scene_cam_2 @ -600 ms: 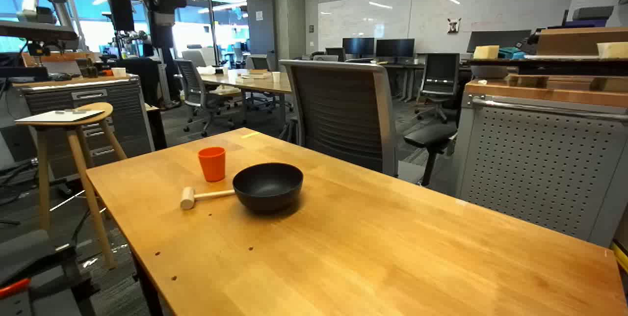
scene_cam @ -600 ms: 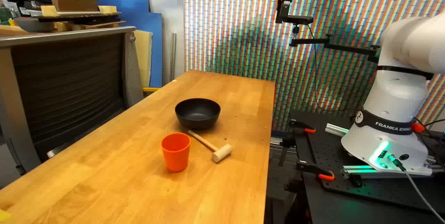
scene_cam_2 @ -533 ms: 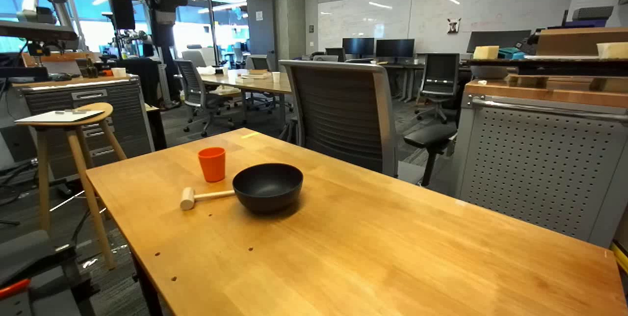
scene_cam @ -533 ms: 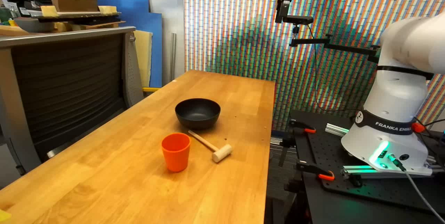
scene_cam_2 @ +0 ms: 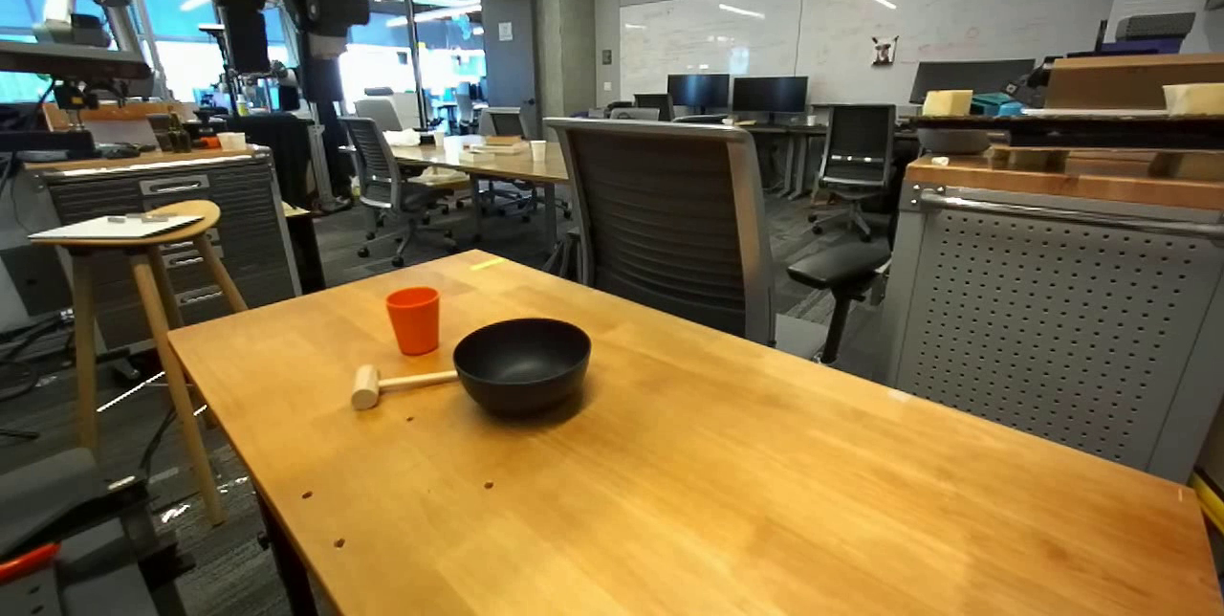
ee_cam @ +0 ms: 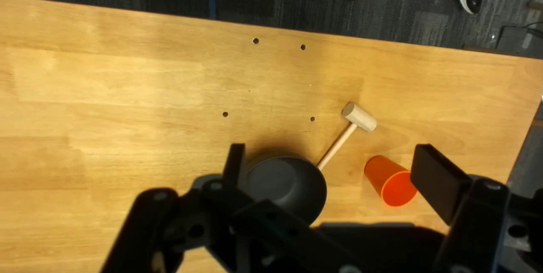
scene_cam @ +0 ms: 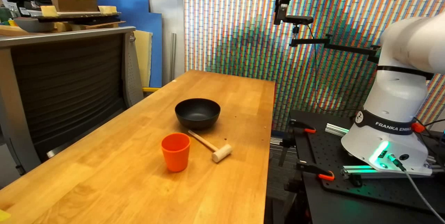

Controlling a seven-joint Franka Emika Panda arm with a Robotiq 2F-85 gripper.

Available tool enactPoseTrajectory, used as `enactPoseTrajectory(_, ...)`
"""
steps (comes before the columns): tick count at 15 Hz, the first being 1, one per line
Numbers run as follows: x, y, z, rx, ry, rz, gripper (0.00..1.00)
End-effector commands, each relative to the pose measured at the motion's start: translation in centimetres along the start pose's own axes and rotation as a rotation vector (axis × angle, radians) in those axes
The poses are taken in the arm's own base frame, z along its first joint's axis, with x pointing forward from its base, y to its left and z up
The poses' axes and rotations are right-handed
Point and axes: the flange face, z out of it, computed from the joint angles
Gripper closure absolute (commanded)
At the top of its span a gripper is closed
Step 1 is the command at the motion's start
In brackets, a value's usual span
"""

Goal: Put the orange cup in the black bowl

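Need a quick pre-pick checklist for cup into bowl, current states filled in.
1. Gripper open: ok, jaws wide apart in the wrist view.
2. Cup upright on the table: ok, mouth up in both exterior views.
3. Bowl open side up: ok.
4. Gripper lined up on cup: not ok; in the wrist view the cup lies near one jaw, off the middle.
5. Gripper at cup height: not ok, it hangs well above the table.
6. Mallet clear of bowl: cannot tell; one end lies right by it, contact unclear.
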Motion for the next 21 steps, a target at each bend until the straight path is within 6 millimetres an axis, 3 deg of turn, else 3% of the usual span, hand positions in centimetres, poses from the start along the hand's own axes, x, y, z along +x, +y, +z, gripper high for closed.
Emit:
enactPoseTrajectory(1, 6.2, -3.5, 2.9, -0.099, -0.098, 0.007, 0.00)
enactPoseTrajectory(9, 19.0, -14.7, 14.3, -0.347, -0.222, -0.080, 0.00)
enactPoseTrajectory(12, 22.5, -18.1, 18.3, -0.350, -0.251, -0.130, 0.00)
enactPoseTrajectory(17, 26.9, -21.3, 23.6, -0.298, -0.294, -0.198, 0.00)
enactPoseTrajectory(21, 29.5, -22.2, 27.6, -0.270, -0.327, -0.220, 0.00)
